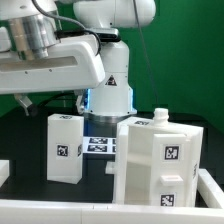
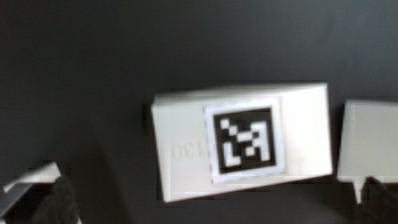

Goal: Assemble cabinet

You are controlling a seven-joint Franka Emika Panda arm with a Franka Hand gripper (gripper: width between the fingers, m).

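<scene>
The cabinet's big white box [image 1: 160,165] stands at the exterior view's right, with tags on its faces and a small knob on top. A smaller white tagged block [image 1: 65,148] stands upright to its left. My gripper [image 1: 24,100] hangs above the table at the exterior view's far left, apart from both. In the wrist view a white tagged piece [image 2: 240,140] lies on the black table beyond my gripper [image 2: 201,197], with another white piece [image 2: 370,140] beside it. My dark fingertips [image 2: 27,200] are wide apart with nothing between them.
The marker board [image 1: 100,144] lies flat behind the two parts, in front of the arm's base [image 1: 110,95]. A low white wall [image 1: 110,212] runs along the front edge of the black table. A green backdrop stands behind.
</scene>
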